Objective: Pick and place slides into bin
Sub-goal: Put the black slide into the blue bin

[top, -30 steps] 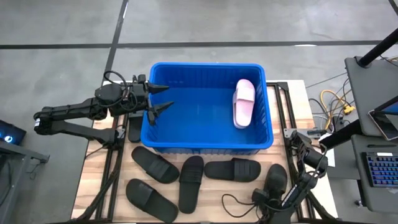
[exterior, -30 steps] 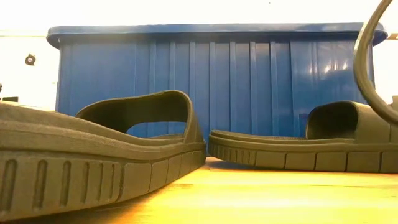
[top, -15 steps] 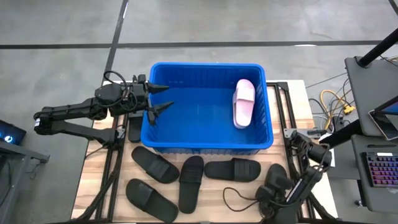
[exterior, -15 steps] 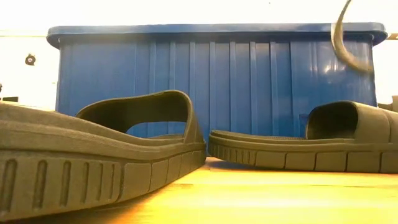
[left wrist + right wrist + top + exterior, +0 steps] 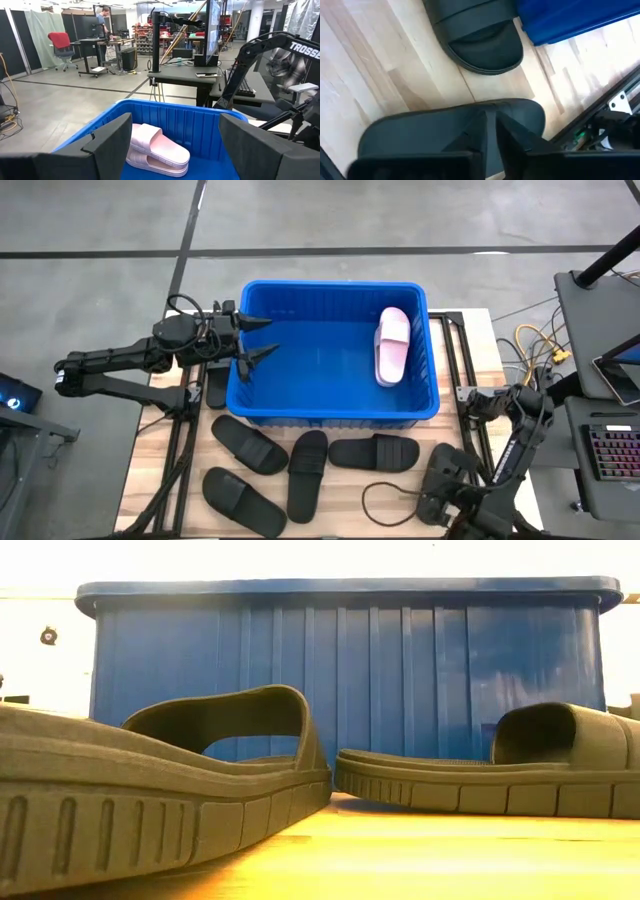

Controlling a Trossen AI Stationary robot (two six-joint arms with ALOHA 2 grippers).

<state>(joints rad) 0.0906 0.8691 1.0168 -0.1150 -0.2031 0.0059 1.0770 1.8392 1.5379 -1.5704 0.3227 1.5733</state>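
Blue bin (image 5: 200,125); beyond it, arm (image 5: 260,47) lettered "TROSSE", rest cut off.

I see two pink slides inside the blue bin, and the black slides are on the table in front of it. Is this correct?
Not quite: the bin holds only one pink slide, as the high view shows. The black slides do lie on the table in front of it.

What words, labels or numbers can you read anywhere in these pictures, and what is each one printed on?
"TROSSE", cut off by the picture's edge: white letters on the right arm, seen in the left wrist view.
The slides and the bin show no lettering.
The monitor in the room is too blurred to read.
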